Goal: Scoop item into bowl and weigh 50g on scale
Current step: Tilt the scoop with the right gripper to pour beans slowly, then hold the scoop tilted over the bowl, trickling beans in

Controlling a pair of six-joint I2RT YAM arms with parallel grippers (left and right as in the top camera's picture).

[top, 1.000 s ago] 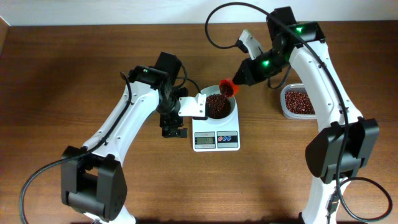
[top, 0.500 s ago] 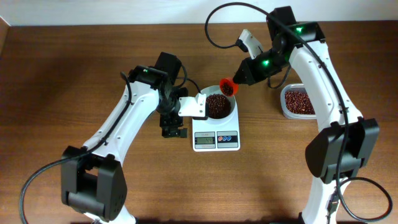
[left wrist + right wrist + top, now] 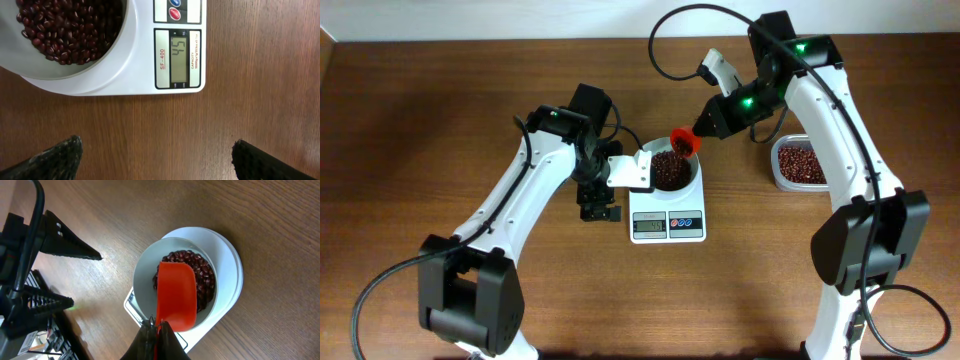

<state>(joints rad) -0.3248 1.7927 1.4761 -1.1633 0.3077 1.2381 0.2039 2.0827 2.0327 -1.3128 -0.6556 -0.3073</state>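
The white bowl stands on the white scale, and dark red-brown beans cover its bottom. In the left wrist view the scale's display reads 45, next to the bowl and its beans. My right gripper is shut on the handle of an orange-red scoop. It holds the scoop over the bowl and the beans. My left gripper is open over bare wood, just left of the scale, with nothing between its fingers.
A clear plastic tub of more beans sits to the right of the scale, behind the right arm. The left arm stands close to the bowl's left side. Brown wooden tabletop stretches all around.
The right gripper with the scoop has stayed over the bowl's far rim. The left arm has not moved.
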